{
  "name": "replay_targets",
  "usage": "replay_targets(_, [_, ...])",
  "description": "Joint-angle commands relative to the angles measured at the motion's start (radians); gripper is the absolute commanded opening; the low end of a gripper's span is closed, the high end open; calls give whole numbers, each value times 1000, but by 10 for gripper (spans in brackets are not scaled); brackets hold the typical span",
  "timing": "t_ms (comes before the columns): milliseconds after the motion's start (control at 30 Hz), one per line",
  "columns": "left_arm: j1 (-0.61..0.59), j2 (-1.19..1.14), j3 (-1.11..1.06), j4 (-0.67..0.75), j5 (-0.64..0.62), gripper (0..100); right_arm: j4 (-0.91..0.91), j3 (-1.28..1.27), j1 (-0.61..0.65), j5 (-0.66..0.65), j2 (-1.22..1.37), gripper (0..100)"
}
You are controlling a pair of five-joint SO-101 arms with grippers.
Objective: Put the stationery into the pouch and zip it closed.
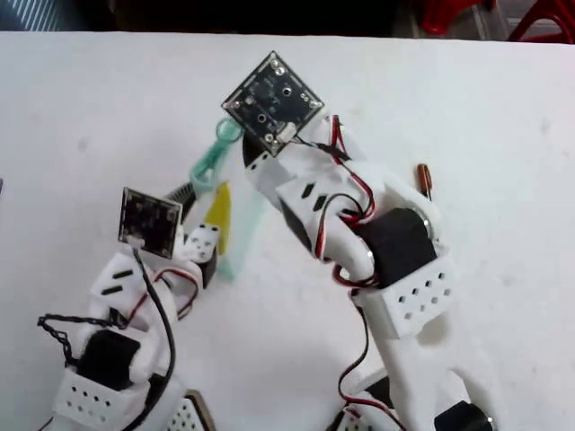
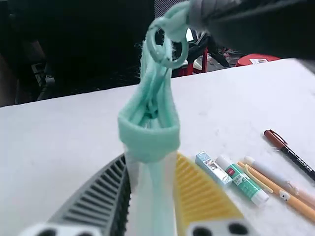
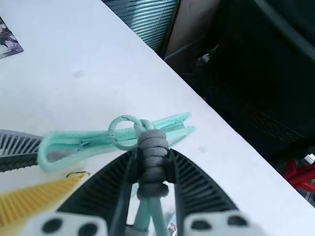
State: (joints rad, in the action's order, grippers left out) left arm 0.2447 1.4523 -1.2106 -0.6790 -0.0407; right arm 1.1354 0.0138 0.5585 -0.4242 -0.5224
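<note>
A mint green pouch [image 2: 147, 130] hangs stretched above the white table [image 1: 108, 108] between both grippers. My left gripper [image 2: 150, 164], with one grey and one yellow finger [image 2: 202, 196], is shut on one end of the pouch [image 1: 241, 235]. At the other end my right gripper [image 3: 151, 160] is shut on the grey cord zipper pull [image 3: 152, 147], which is tied to a mint ring [image 3: 121, 132]. The stationery lies on the table beside the pouch: a small blue box [image 2: 212, 168], a green-and-white glue stick [image 2: 242, 180], orange pens [image 2: 278, 191] and a dark red pen [image 2: 289, 153].
The right arm's body [image 1: 395, 260] covers most of the stationery in the high view, where a brown pen end [image 1: 423, 180] pokes out. Dark chairs and red stools stand beyond the table's far edge. A printed card [image 3: 7, 42] lies far off on the table.
</note>
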Motion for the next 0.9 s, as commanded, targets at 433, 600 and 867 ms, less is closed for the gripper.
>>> replay_targets(433, [7, 131, 5, -114, -8, 45, -248, -54, -96, 0, 77, 16])
replay_targets(600, [7, 131, 0, -114, -8, 45, -283, -52, -120, 0, 148, 16])
replay_targets(867, [7, 131, 0, -117, -8, 45, -374, -52, -151, 0, 196, 16])
